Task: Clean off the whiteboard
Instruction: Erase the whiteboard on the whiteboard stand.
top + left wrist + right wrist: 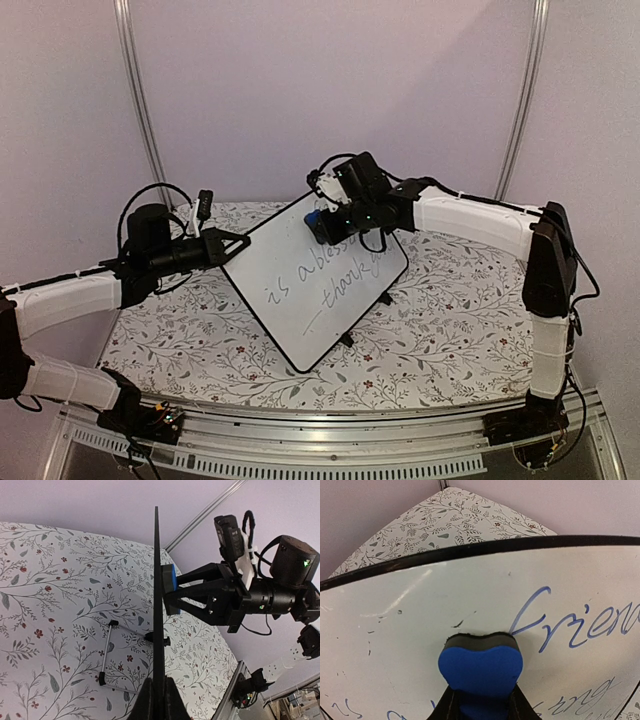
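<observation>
Whiteboard (315,285) stands tilted over the flower-print surface (460,310). We cannot tell if its low corner touches down. The left gripper (235,243) is clamped together on the whiteboard's left edge; in the left wrist view its fingers pinch the thin black frame edge-on. The right gripper (325,225) is at the whiteboard's upper part, clamped on a blue eraser (481,667). The eraser's dark felt face is flat against the white face.

Step in hand, as we judge it: wiping the top line of writing. To do it well:
- hold the felt square to the whiteboard, not on one corner
- sweep along the line, passes overlapping
- push only as hard as the left grip can brace, since the whiteboard is held by one edge and could twist or slip
- work down the whiteboard to the lower lines

Writing: blue cursive "Frien", cut off by the picture edge, starts just beside the eraser. Below it is a fainter word we cannot read. In the top view we read "is a bless" and "thank", both partly hidden. There are small ink specks near the whiteboard's top edge. No brand or label seen.
</observation>
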Motion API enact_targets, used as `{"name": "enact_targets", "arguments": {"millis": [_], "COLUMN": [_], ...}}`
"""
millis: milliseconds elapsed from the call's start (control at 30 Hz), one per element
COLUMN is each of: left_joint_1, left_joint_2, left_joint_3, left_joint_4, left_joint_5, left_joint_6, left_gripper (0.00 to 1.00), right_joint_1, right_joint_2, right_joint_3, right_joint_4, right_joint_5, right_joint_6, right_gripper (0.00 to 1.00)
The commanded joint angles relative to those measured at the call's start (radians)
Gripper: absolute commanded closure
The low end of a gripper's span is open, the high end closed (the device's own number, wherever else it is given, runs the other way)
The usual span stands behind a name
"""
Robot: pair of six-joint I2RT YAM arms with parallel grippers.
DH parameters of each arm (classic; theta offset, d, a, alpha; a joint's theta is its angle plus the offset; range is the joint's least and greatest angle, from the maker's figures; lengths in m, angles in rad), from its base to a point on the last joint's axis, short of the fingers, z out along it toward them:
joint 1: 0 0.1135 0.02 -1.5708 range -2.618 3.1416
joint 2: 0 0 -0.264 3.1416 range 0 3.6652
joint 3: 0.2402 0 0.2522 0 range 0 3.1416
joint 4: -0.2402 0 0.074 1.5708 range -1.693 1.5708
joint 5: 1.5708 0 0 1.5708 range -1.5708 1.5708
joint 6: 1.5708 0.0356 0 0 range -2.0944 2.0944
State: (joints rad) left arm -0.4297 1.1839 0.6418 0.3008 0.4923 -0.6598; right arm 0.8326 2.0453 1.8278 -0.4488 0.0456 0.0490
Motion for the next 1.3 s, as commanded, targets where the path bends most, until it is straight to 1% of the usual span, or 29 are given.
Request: {"name": "enact_targets", "arguments": {"millis": [0,167,500,733,1100,1267], "left_joint_1": [-0.026,-0.027,-0.026,-0.027,-0.026,-0.026], "left_joint_2": [-0.049,-0.047,-0.051,-0.047,-0.047,-0.049], "left_joint_3": [0.012,0.011,0.01,0.009,0.01,0.01], "left_joint_4": [0.092,0.093,0.092,0.097,0.097,0.095], "left_joint_5": [0.122,0.123,0.121,0.124,0.126,0.127], "left_joint_6": [0.032,0.03,0.031,0.03,0.03,0.029], "left_gripper": [1.0,1.0,1.0,1.0,1.0,1.0], "right_joint_1": [-0.016,-0.02,-0.021,-0.026,-0.039,-0.041], "right_joint_2": [-0.017,-0.07,-0.101,-0.064,0.049,0.064], "right_joint_3": [-0.13,-0.21,-0.26,-0.166,0.066,0.066], "right_joint_4": [-0.03,-0.005,0.013,0.014,-0.027,-0.034], "right_joint_5": [0.008,0.011,0.004,0.007,0.03,0.031], "right_joint_6": [0.011,0.026,0.045,0.032,-0.009,-0.01], "right_gripper": [1.0,1.0,1.0,1.0,1.0,1.0]}}
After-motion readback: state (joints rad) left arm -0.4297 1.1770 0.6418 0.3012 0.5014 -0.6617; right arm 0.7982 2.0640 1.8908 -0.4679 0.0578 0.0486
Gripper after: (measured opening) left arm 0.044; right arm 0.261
